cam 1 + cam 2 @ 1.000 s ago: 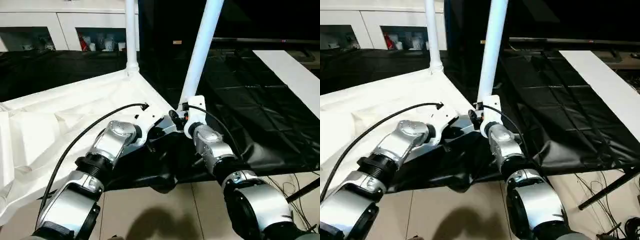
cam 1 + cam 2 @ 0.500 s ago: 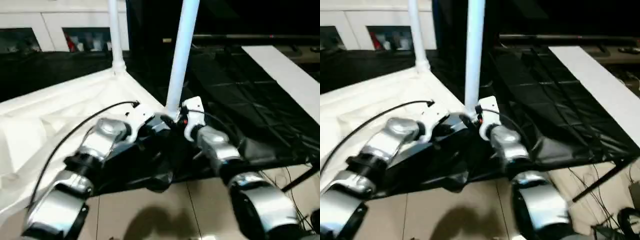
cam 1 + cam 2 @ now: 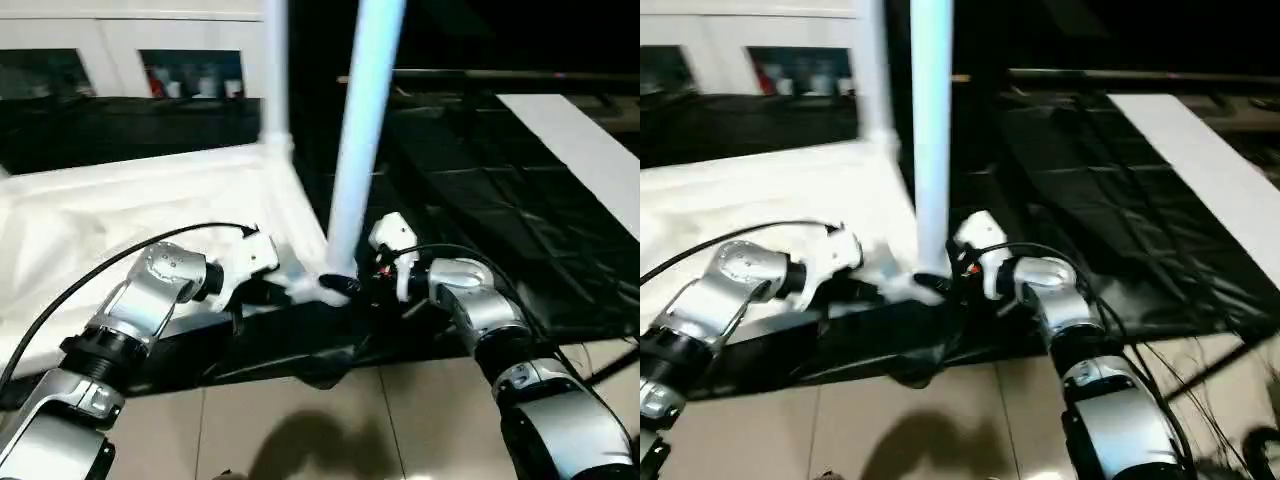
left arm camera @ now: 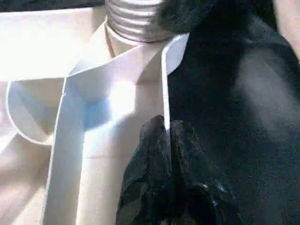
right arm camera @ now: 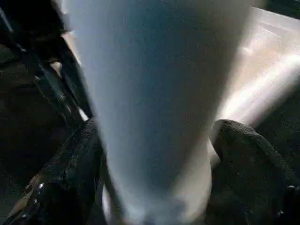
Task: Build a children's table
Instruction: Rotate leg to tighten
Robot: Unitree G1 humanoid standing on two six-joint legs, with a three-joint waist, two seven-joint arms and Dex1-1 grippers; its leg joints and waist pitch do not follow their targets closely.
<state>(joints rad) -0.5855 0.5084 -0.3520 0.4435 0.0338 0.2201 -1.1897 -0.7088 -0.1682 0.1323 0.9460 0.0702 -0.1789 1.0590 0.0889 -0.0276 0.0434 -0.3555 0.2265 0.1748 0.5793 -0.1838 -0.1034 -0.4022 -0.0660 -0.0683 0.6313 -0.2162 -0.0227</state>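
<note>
The white tabletop (image 3: 150, 200) lies upside down on the left, and one white leg (image 3: 273, 80) stands upright in its far corner socket. A second white leg (image 3: 360, 130) stands nearly upright at the near corner. My right gripper (image 3: 352, 285) is shut around its lower end, and in the right wrist view the leg (image 5: 154, 93) sits between the two black fingers (image 5: 70, 173). My left gripper (image 3: 275, 292) is shut on the tabletop's thin rim (image 4: 165, 79) beside that corner. A grey threaded leg end (image 4: 136, 18) sits at the socket just beyond the fingers (image 4: 154, 168).
A white glass-door cabinet (image 3: 120, 50) stands along the back wall. Crumpled black sheeting (image 3: 470, 180) covers the surface to the right, with a white board (image 3: 590, 150) lying on it. Tiled floor (image 3: 300, 420) lies below my arms, with cables (image 3: 1240, 400) at the right.
The near leg has swung from leaning right to nearly upright, its base now at the tabletop's near corner. My right wrist has turned with it. The camera has also shifted.
</note>
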